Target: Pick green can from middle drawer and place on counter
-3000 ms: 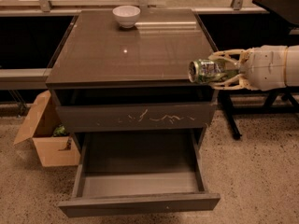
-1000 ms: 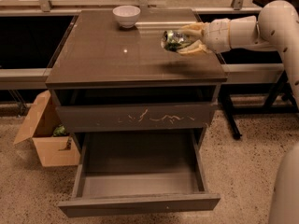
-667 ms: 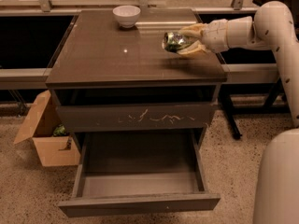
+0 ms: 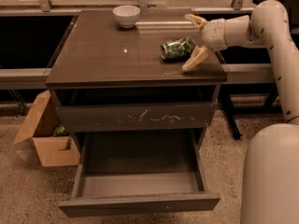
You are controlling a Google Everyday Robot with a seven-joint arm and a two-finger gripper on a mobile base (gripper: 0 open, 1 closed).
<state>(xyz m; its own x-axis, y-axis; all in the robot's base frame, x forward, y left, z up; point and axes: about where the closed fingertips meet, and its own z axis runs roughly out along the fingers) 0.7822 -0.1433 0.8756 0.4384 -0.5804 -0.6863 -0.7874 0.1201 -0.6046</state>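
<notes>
The green can (image 4: 177, 48) lies on its side on the counter (image 4: 107, 55), right of its middle, silvery end facing left. My gripper (image 4: 195, 40) is open just right of the can, one finger (image 4: 196, 59) resting near the counter's right edge and the other raised behind; neither touches the can. The middle drawer (image 4: 140, 202) is pulled out below and looks empty. Above it is the shut drawer front with pale scratch marks (image 4: 154, 118).
A white bowl (image 4: 126, 16) stands at the counter's back edge. An open cardboard box (image 4: 44, 139) sits on the floor left of the cabinet. My arm (image 4: 275, 50) reaches in from the right and my base (image 4: 271, 176) fills the lower right.
The gripper carried the can leftward over the counter, then let it go. The can now lies on the counter and the fingers have spread apart.
</notes>
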